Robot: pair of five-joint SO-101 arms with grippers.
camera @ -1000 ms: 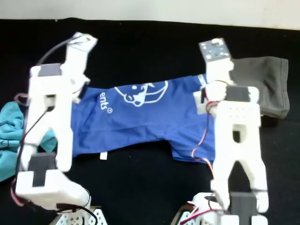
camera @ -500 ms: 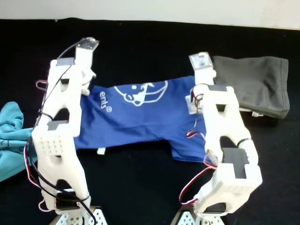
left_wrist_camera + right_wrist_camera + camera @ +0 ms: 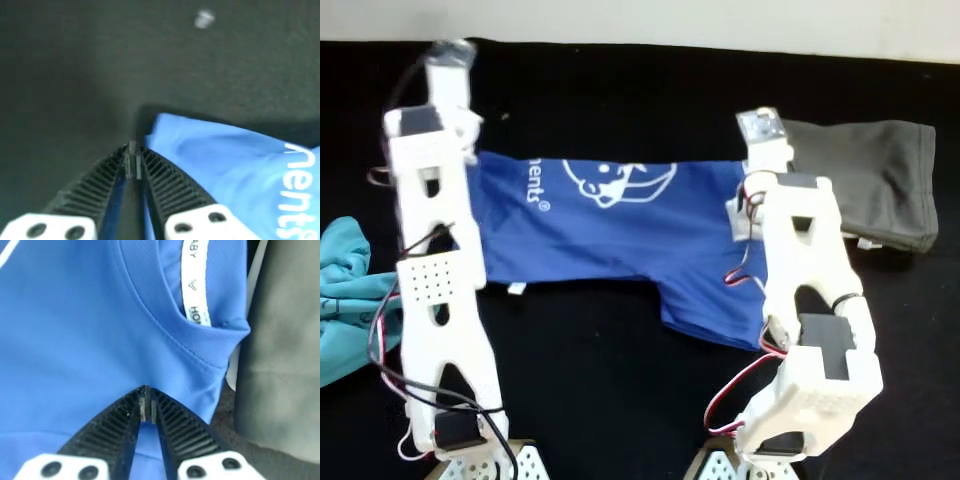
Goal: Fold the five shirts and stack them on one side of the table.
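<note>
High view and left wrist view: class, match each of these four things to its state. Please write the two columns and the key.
1. blue shirt
2. grey shirt
3. teal shirt
4. left gripper

A. crumpled in a heap
B. shut on blue cloth
C. spread out wide
D. neatly folded

Pairs: 1-C, 2-D, 3-A, 4-B

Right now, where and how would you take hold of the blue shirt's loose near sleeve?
Pinch the sleeve of the blue shirt at its free cuff edge, coming in low from the side of the arms' bases. It lies flat on the table and juts out toward that side, so the cuff is probably the most exposed edge there.
</note>
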